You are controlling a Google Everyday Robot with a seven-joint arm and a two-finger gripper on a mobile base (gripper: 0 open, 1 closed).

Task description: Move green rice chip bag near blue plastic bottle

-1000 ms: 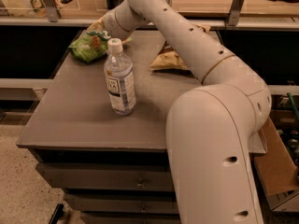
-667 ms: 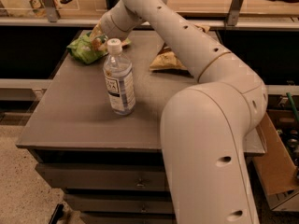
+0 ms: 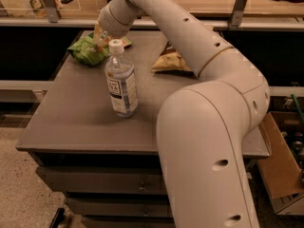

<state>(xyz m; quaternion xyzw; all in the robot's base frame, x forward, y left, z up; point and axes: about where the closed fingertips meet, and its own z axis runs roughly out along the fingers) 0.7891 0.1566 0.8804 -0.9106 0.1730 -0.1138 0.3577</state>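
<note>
The green rice chip bag [image 3: 84, 51] lies at the far left of the grey table [image 3: 71, 113]. My gripper [image 3: 100, 36] is at the bag's right end, right above it and partly hidden behind the bottle cap. I cannot tell whether it touches the bag. The blue plastic bottle [image 3: 121, 82] stands upright near the middle of the table, in front of the bag and a short way to its right.
A brown-and-yellow chip bag [image 3: 170, 61] lies at the back right of the table, partly behind my arm. My large white arm [image 3: 204, 127] covers the table's right side. A cardboard box [image 3: 285, 175] stands on the floor at the right. Shelving runs behind the table.
My arm has swung a little to the left, and the gripper has moved left over the green bag's end. The bag sits slightly further left. The bottle has not moved.
</note>
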